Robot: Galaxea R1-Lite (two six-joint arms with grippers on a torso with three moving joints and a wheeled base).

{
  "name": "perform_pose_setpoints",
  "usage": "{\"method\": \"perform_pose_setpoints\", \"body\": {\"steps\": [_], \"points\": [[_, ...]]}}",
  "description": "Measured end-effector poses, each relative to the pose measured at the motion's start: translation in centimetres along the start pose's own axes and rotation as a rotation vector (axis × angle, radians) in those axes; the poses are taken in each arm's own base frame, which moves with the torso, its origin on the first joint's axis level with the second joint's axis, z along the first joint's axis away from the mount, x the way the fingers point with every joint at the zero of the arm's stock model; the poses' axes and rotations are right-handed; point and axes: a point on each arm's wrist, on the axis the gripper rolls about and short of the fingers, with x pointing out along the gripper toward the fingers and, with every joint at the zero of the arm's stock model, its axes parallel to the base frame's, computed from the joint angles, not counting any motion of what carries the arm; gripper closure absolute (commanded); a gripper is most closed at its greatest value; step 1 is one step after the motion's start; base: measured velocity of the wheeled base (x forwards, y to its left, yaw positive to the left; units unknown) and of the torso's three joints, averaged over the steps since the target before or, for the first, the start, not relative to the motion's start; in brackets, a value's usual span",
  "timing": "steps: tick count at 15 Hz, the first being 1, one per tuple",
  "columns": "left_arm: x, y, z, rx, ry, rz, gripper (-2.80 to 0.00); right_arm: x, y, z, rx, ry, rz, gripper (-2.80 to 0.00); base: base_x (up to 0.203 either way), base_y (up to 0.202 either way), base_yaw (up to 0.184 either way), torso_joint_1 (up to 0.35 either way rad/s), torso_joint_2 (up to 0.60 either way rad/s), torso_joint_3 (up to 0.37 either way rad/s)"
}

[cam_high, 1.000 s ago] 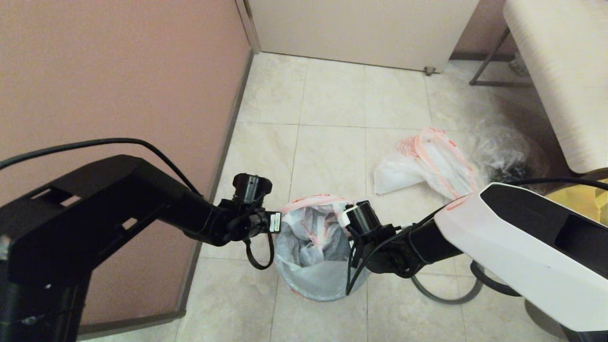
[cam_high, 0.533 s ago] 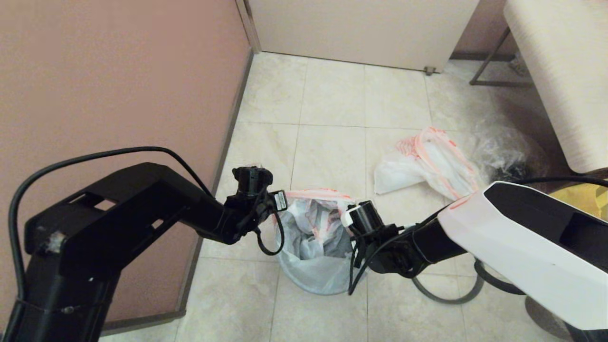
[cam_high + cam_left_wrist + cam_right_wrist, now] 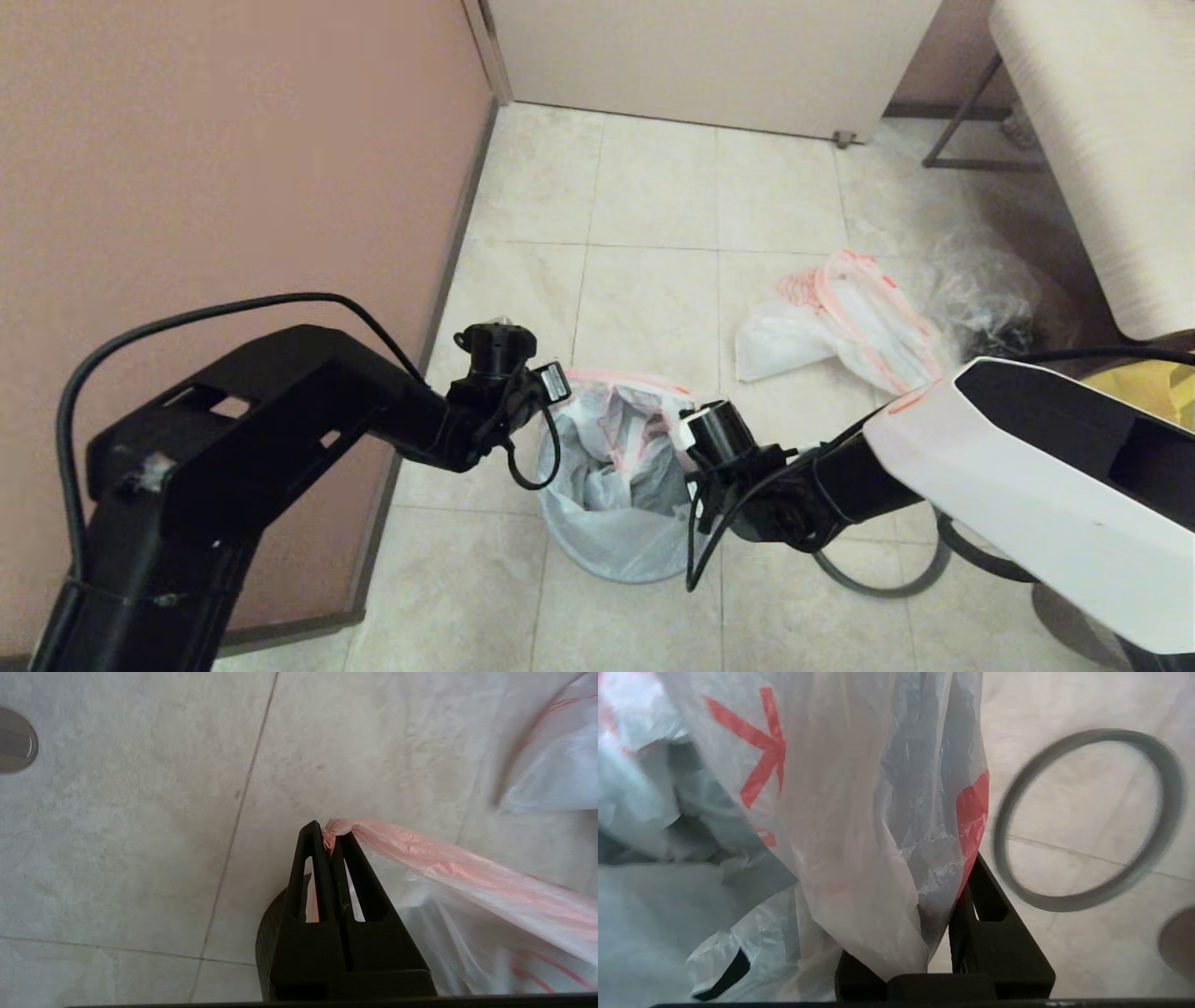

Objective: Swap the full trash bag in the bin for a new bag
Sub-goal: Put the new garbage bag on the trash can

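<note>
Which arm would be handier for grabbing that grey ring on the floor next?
Probably the right. The grey hoop lies on the floor beside the right gripper, which must first release the new bag; the left gripper pinches the bag's far edge.

This looks like a room in a home or a hotel, perhaps near a bathroom. The floor is laid with large glossy beige stone tiles (image 3: 653, 196) with thin grout lines. A plain dusty-pink wall (image 3: 233, 140) with a low skirting board runs along one side, a pale door (image 3: 709, 56) closes the far end, and a cream wood-grain bench top on thin dark metal legs (image 3: 1102, 140) stands in the far corner.
</note>
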Motion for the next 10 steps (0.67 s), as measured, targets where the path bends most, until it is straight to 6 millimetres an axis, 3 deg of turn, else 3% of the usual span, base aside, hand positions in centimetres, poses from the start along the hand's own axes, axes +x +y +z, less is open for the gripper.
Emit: {"method": "perform_pose_setpoints", "body": {"steps": [2,6,10], "points": [[0.8,0.7,-0.5,-0.005,0.009,0.011,0.00,-0.3,-0.1,-0.1,-0.028,0.002,0.045,0.00,0.000,0.000,0.000,0.000,0.00,0.000],[0.0,1.1,-0.5,-0.028,0.070,-0.068,0.00,-0.5,-0.2,-0.2,-0.077,-0.050,0.091,0.00,0.000,0.000,0.000,0.000,0.00,0.000],[0.7,2.8,-1.0,-0.017,0.139,-0.014,0.00,-0.2,-0.4,-0.1,-0.072,-0.056,0.093,0.00,0.000,0.000,0.000,0.000,0.00,0.000]]}}
